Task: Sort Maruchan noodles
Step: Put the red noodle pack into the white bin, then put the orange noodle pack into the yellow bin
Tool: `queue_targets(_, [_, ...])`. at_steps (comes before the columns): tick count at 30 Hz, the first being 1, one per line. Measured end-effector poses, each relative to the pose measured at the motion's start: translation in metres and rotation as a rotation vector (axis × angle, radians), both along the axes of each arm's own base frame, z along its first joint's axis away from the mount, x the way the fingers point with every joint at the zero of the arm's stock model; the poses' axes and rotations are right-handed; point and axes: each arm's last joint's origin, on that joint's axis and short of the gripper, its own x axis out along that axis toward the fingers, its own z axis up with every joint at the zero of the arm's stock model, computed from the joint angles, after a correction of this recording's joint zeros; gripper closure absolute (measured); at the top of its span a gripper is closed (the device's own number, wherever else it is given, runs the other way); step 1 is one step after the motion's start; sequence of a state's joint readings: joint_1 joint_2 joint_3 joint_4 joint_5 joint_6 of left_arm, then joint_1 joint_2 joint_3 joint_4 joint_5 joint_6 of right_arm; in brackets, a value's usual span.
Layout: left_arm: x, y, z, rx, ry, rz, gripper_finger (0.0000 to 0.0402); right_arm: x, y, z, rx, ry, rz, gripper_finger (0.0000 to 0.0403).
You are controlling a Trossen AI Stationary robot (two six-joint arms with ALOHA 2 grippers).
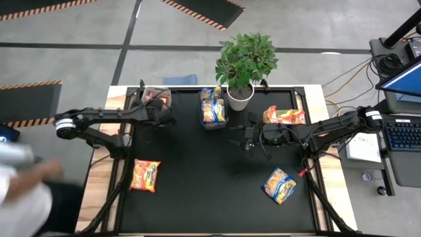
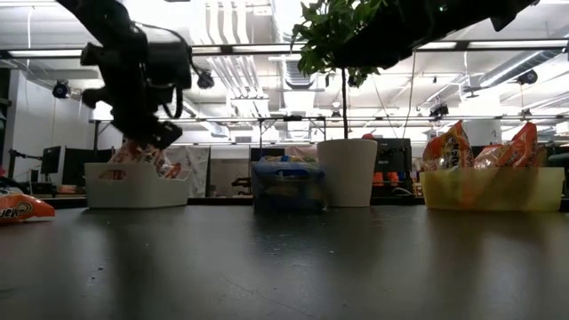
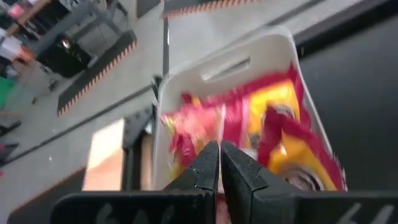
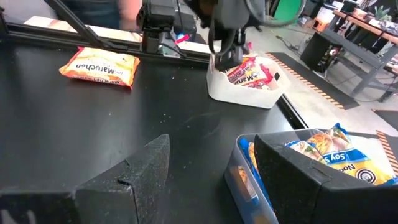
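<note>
1. black table top (image 1: pixel 217 171) between pale wood edges, grey floor with striped tape around it, a potted plant (image 1: pixel 242 69) at the far edge.
2. left gripper (image 1: pixel 160 105) hangs over the white bin (image 1: pixel 156 97) at the far left corner, fingers pressed together, nothing between them; red noodle packets (image 3: pixel 261 130) lie in that bin.
3. right gripper (image 1: pixel 247 136) sits near the table's middle, just beside the plant pot, jaws standing wide and empty.
4. blue-and-yellow packets fill the middle bin (image 1: pixel 214 112); orange packets (image 1: pixel 284 116) stand in the yellow bin (image 2: pixel 493 188) to the right.
5. one orange packet (image 1: pixel 145 176) lies loose near the left edge, one blue-and-yellow packet (image 1: pixel 279 185) loose at front right.
6. a person's blurred arm (image 1: pixel 26 174) shows at the left.
</note>
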State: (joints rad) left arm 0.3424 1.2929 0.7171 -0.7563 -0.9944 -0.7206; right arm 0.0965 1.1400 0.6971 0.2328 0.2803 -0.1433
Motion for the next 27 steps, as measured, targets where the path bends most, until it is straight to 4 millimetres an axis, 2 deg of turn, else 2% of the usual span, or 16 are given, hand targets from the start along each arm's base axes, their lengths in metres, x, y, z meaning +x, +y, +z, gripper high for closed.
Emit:
queue_targets(5, [-0.001,-0.002,-0.019,-0.104,-0.020,0.029,0.0401,0.000,0.001,-0.001,0.004,0.010,0.003,0.0179])
queue_targets(12, [0.002,-0.002,-0.022,-0.155,-0.027,0.032,0.0401,0.000,0.001,-0.001,0.007,0.014,0.002,0.0179])
queue_targets(16, [0.005,-0.003,-0.005,-0.165,-0.024,0.005,0.0401,-0.001,0.001,-0.001,0.013,0.014,0.000,0.0179])
queue_targets(20, [0.008,-0.011,0.023,-0.163,-0.023,-0.036,0.0402,-0.001,0.001,-0.001,0.013,0.013,0.000,0.0179])
queue_targets(27, [0.025,-0.047,0.061,-0.229,-0.104,-0.242,0.0402,-0.001,0.001,-0.002,0.021,0.012,-0.002,0.0179])
